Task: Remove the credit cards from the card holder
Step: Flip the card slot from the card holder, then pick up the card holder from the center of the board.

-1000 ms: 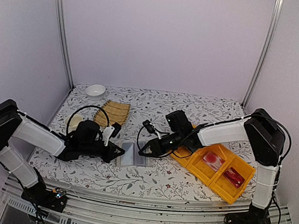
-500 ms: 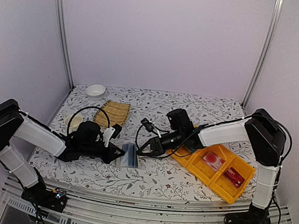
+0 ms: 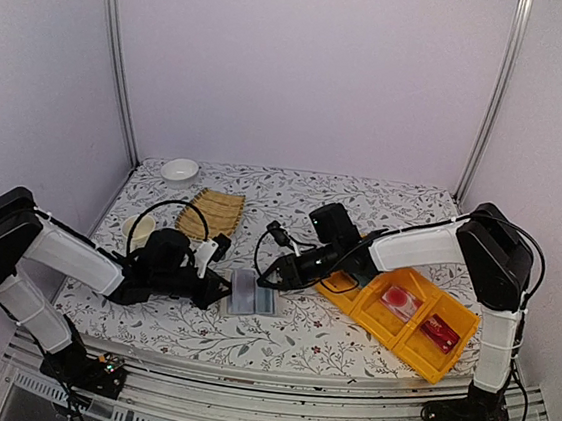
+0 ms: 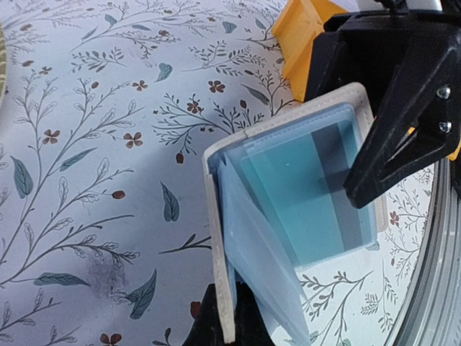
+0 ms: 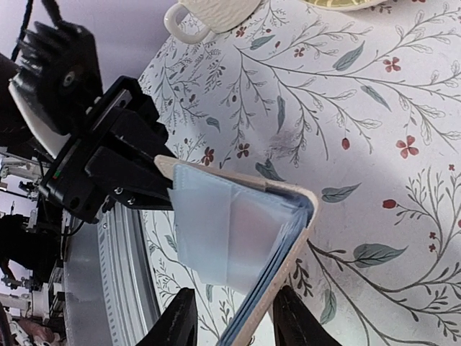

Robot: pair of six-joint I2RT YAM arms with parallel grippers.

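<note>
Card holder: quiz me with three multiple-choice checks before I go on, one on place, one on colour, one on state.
1. Where is the card holder? A in the yellow tray; B between the left hand and the right hand; C on the bamboo mat.
2. The card in its pocket is: A teal; B red; C black.
3. The card holder is: A snapped shut; B rolled up; C open.
Key: B, top view shows it between them; A, left wrist view shows teal; C, both wrist views show its flaps spread.
</note>
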